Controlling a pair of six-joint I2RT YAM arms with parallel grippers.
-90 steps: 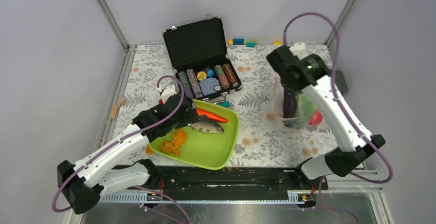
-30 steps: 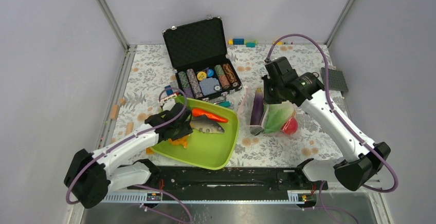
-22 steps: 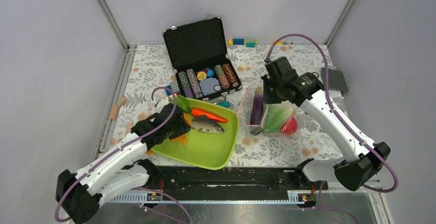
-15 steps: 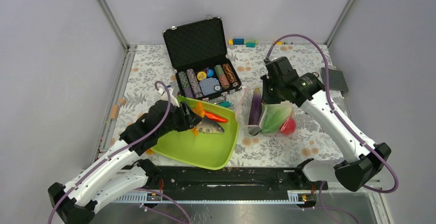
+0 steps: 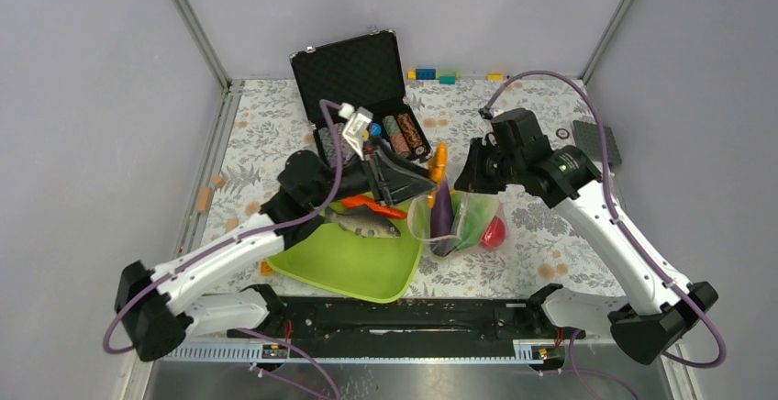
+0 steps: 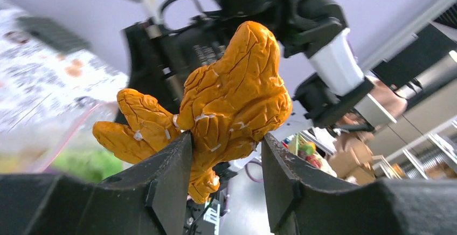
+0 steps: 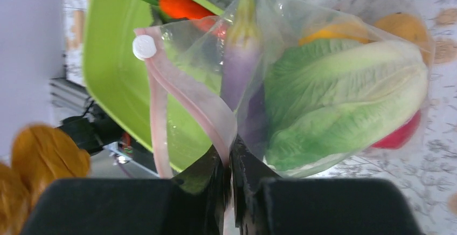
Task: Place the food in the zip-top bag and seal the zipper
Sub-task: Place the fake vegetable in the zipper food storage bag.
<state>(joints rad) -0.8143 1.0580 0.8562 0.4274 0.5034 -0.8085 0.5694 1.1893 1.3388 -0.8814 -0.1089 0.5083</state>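
Note:
My left gripper (image 5: pixel 429 172) is shut on a lumpy orange fruit (image 5: pixel 439 160) (image 6: pixel 232 100), held in the air just above the mouth of the zip-top bag (image 5: pixel 459 221). My right gripper (image 5: pixel 465 176) (image 7: pixel 229 157) is shut on the bag's pinkish zipper (image 7: pixel 178 92) and holds the mouth up and open. Inside the bag lie a purple eggplant (image 7: pixel 240 68), green lettuce (image 7: pixel 345 100), a red apple (image 7: pixel 399 132) and a yellow pepper (image 7: pixel 334 30). A grey fish (image 5: pixel 362 224) and an orange carrot (image 5: pixel 376 205) lie on the lime-green tray (image 5: pixel 358 262).
An open black case (image 5: pixel 353 74) of poker chips stands behind the tray, close to the left arm's wrist. Small coloured blocks (image 5: pixel 436 74) sit along the back edge. A dark pad (image 5: pixel 596 143) lies at the far right.
The left gripper lifted the orange fruit off the tray and carried it up and right to the bag's mouth. The right gripper pulled the bag left, toward the tray, with its mouth raised.

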